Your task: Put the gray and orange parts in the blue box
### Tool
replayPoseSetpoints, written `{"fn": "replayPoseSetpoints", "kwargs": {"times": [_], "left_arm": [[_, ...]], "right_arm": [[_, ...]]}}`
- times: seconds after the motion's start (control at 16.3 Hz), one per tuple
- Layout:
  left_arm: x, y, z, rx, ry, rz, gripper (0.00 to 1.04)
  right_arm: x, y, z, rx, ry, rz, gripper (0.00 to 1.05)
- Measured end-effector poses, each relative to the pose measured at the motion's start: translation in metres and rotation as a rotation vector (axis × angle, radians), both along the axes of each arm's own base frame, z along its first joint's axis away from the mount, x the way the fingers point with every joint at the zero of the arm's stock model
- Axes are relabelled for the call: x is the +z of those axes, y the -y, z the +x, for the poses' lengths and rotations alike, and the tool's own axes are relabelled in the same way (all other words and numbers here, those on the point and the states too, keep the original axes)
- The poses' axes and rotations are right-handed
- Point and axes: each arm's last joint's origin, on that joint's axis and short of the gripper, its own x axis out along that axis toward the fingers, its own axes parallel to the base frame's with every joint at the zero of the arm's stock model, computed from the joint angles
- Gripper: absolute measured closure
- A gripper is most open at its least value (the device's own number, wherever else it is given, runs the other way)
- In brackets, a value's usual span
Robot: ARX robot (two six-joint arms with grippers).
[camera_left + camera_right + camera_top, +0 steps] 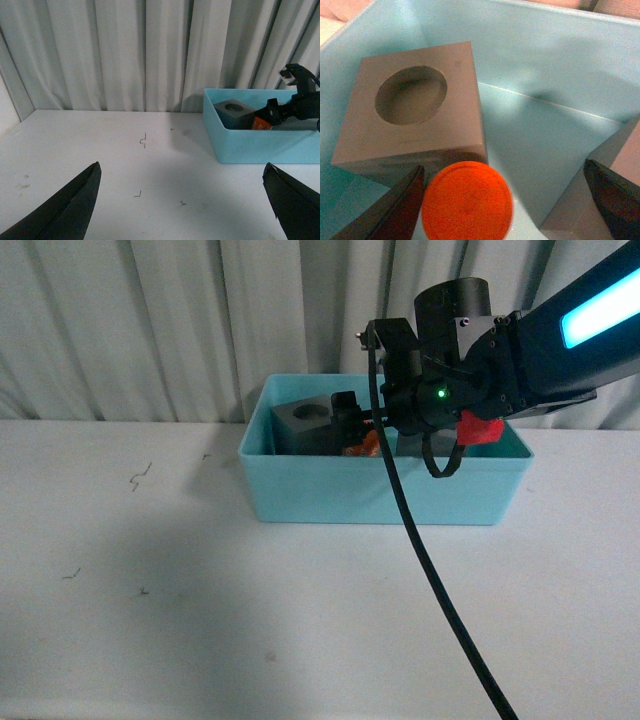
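The blue box (385,497) stands at the back of the white table. Inside it a gray block with a round hole (457,100) sits at the box's left end, also showing in the front view as a gray block (300,422). An orange cylinder (466,200) stands on end next to that block. A second gray block (626,152) shows only a corner. My right gripper (505,205) hangs open inside the box, with the orange cylinder between its fingers, close to one finger (402,210). My left gripper (180,200) is open above bare table, well short of the box (260,145).
A white curtain hangs right behind the table. The right arm (520,350) reaches over the box from the right, and its black cable (430,560) runs down across the table front. Small dark marks (143,140) dot the tabletop.
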Motion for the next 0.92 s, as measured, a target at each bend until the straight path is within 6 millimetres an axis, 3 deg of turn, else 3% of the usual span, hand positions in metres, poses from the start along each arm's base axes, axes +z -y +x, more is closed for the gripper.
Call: {"fn": "replayPoseSetpoints", "kwargs": {"times": [0.18, 0.24, 0.31, 0.43, 0.49, 0.61, 0.67, 0.73, 0.8, 0.86, 0.92], "left_arm": [[0.0, 0.0, 0.0, 0.0, 0.0, 0.0, 0.07], [0.0, 0.0, 0.0, 0.0, 0.0, 0.0, 0.07], [0.0, 0.0, 0.0, 0.0, 0.0, 0.0, 0.07], [0.0, 0.0, 0.0, 0.0, 0.0, 0.0, 0.07], [0.0, 0.0, 0.0, 0.0, 0.0, 0.0, 0.07], [0.0, 0.0, 0.0, 0.0, 0.0, 0.0, 0.07], [0.0, 0.0, 0.0, 0.0, 0.0, 0.0, 0.07], [0.0, 0.0, 0.0, 0.0, 0.0, 0.0, 0.07], [0.0, 0.0, 0.0, 0.0, 0.0, 0.0, 0.07], [0.0, 0.0, 0.0, 0.0, 0.0, 0.0, 0.07], [0.0, 0.0, 0.0, -0.002, 0.001, 0.0, 0.07]], "right_arm": [[0.006, 0.008, -0.011, -0.001, 0.032, 0.017, 0.06], [0.046, 0.026, -0.029, 0.016, 0.128, 0.068, 0.06], [0.106, 0.057, -0.071, 0.02, 0.248, 0.125, 0.06], [0.125, 0.088, -0.123, -0.06, 0.305, 0.134, 0.06], [0.13, 0.104, -0.162, -0.121, 0.302, 0.127, 0.06], [0.124, 0.122, -0.25, -0.243, 0.205, 0.123, 0.06], [0.106, 0.126, -0.293, -0.304, 0.086, 0.13, 0.06], [0.075, 0.132, -0.338, -0.383, -0.068, 0.125, 0.06], [0.058, 0.135, -0.356, -0.412, -0.145, 0.134, 0.06], [0.054, 0.135, -0.352, -0.439, 0.02, 0.151, 0.12], [0.052, 0.139, -0.352, -0.464, 0.211, 0.129, 0.24]]}}
